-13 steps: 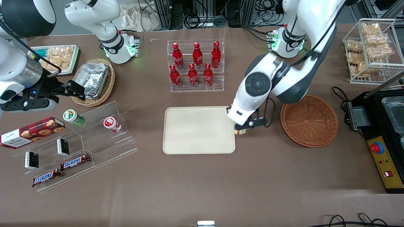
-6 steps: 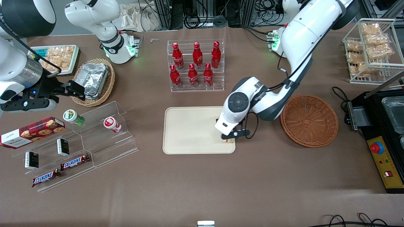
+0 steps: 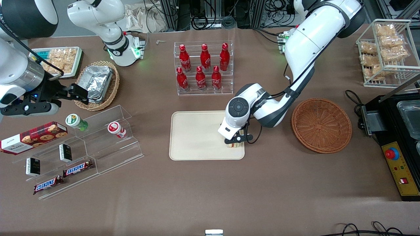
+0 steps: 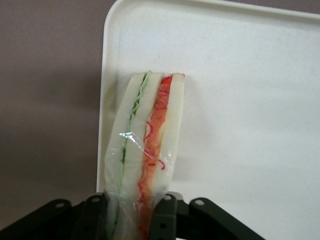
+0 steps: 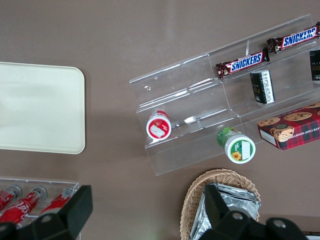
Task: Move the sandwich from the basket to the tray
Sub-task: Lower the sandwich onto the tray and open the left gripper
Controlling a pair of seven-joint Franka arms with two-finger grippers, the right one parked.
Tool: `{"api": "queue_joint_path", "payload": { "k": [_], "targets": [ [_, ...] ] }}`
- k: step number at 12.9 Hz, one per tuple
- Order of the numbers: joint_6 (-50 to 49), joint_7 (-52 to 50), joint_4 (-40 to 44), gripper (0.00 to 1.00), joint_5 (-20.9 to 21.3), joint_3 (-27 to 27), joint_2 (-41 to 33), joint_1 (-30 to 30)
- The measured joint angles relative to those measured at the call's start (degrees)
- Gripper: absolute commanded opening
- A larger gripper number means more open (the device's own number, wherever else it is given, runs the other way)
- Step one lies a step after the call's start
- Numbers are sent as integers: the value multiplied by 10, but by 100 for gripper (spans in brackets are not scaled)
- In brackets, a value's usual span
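Observation:
My left gripper (image 3: 235, 141) is over the cream tray (image 3: 197, 137), near the tray corner closest to the basket and the front camera. It is shut on the sandwich (image 3: 233, 145). In the left wrist view the plastic-wrapped sandwich (image 4: 147, 145), white bread with green and red filling, sticks out from between the dark fingers (image 4: 162, 220) just above the tray's edge (image 4: 106, 95). The reddish-brown wicker basket (image 3: 321, 125) lies empty beside the tray, toward the working arm's end of the table.
A clear rack of red bottles (image 3: 203, 68) stands farther from the front camera than the tray. Clear stepped racks with snacks (image 3: 78, 147) and a tan basket with a foil container (image 3: 96, 83) lie toward the parked arm's end. A black control box (image 3: 398, 157) is beside the basket.
My left gripper has carried the sandwich from the gap between basket and tray to over the tray's corner, and has come lower.

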Motion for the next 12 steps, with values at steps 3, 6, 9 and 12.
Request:
{"api": "queue_joint_path", "payload": {
  "k": [3, 6, 9, 12],
  "targets": [
    [1, -40, 4, 100, 8, 0, 2, 0],
    [1, -93, 26, 100, 8, -1, 1, 0],
    [-13, -106, 49, 100, 9, -2, -29, 1],
    [-104, -107, 58, 100, 10, 0, -112, 26]
  ]
}}
